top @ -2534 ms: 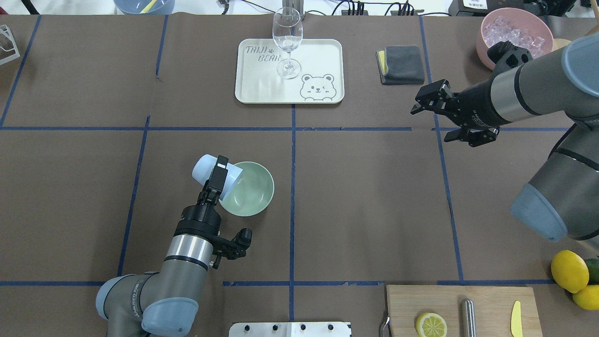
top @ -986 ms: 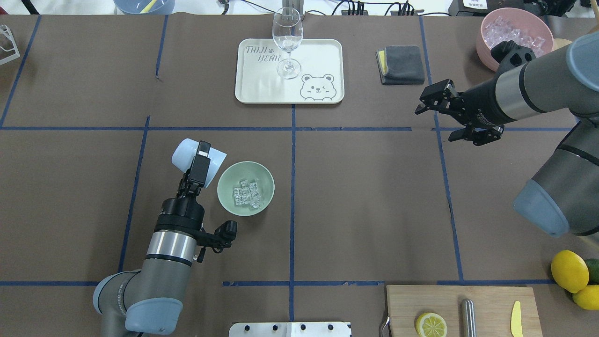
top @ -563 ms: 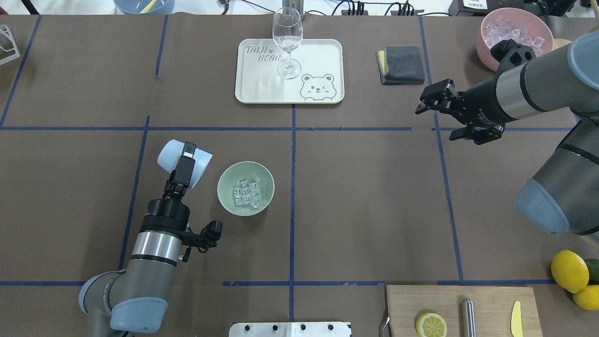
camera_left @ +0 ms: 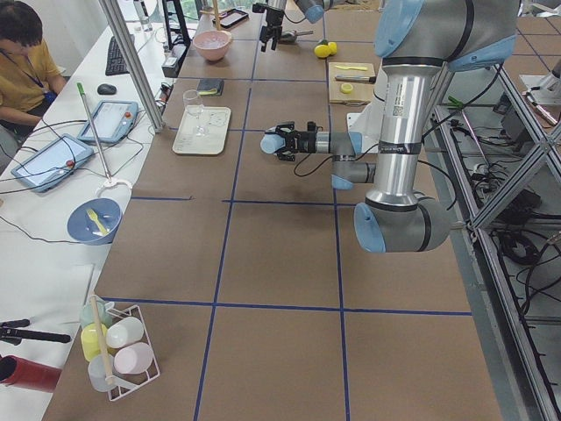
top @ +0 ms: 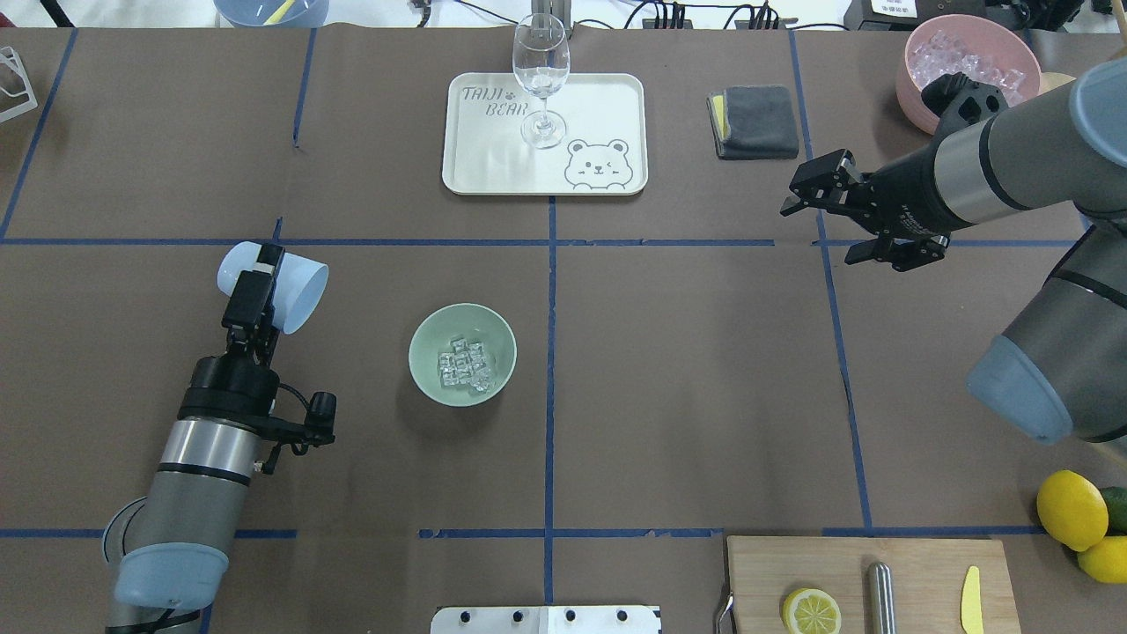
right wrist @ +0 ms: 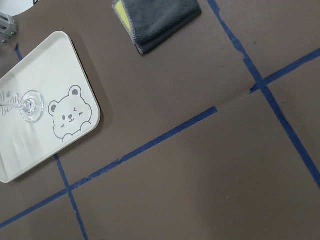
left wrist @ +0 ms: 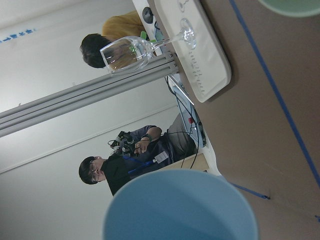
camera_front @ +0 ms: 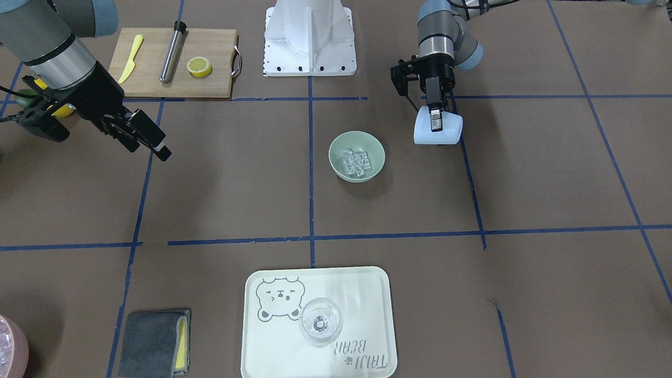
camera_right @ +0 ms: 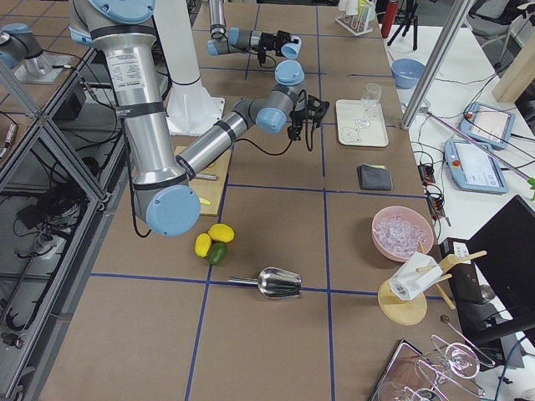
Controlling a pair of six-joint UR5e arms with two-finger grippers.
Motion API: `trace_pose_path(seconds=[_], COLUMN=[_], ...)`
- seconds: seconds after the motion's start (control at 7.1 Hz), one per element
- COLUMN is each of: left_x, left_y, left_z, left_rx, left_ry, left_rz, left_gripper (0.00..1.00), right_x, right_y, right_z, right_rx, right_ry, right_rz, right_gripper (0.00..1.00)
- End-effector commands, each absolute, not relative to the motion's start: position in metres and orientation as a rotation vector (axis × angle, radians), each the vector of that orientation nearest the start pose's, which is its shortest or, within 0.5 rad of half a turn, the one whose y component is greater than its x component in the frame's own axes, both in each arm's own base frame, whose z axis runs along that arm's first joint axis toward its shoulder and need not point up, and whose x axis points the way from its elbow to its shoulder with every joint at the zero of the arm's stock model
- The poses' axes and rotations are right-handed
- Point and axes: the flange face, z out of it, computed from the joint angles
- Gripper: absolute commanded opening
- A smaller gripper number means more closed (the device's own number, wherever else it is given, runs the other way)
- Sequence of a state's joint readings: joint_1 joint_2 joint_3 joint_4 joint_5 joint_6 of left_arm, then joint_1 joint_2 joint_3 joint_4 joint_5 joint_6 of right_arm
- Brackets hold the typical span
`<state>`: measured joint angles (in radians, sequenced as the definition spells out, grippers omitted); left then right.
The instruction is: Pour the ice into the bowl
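Observation:
The sage-green bowl (top: 497, 335) stands left of the table's middle and holds a heap of clear ice cubes (top: 464, 363). It also shows in the front view (camera_front: 341, 144) with the ice (camera_front: 356, 160) inside. My left gripper (top: 262, 266) is shut on a light blue cup (top: 299, 286), held tilted on its side above the table, well to the left of the bowl and apart from it. The cup's rim (left wrist: 180, 200) fills the bottom of the left wrist view. My right gripper (top: 814, 231) is open and empty over the table's far right.
A white tray (top: 475, 167) with a wine glass (top: 541, 75) sits at the back middle. A grey cloth (top: 753, 121) and a pink bowl of ice (top: 968, 62) are at the back right. A cutting board (top: 916, 572) with a lemon half and lemons (top: 1070, 509) are at the front right.
The cup was tipped over the bowl; the ice now lies in the bowl. My left gripper has carried the cup left and away from the bowl. The right arm has barely moved.

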<state>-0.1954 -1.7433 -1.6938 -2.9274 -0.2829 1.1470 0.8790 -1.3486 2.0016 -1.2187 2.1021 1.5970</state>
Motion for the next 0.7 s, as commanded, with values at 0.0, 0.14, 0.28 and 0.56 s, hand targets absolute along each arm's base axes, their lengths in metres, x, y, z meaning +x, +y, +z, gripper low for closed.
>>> trace_pose_path(seconds=[0.0,0.14,0.28,0.56], left_x=[0.386,0.372,0.362,0.358], left_y=[-0.335,-0.340,-0.340,-0.341], left_z=[0.362,0.365,0.366,0.364], left_rx=[1.504,1.525,1.556,1.587], left_ry=[-0.751,-0.722,-0.675,-0.612], left_rz=[0.755,0.684,0.606,0.527], left_gripper=[0.00,0.00,0.00,0.00], right_x=[-0.275,-0.275,-0.275,-0.270], right_y=[-0.461,-0.461,-0.461,-0.464], right_z=[0.302,0.302,0.302,0.301], right_rx=[-0.039,-0.039,-0.043,-0.036], right_ry=[-1.104,-1.104,-1.105,-1.108], right_rz=[0.546,0.546,0.544,0.550], right_gripper=[1.00,1.00,1.00,1.00])
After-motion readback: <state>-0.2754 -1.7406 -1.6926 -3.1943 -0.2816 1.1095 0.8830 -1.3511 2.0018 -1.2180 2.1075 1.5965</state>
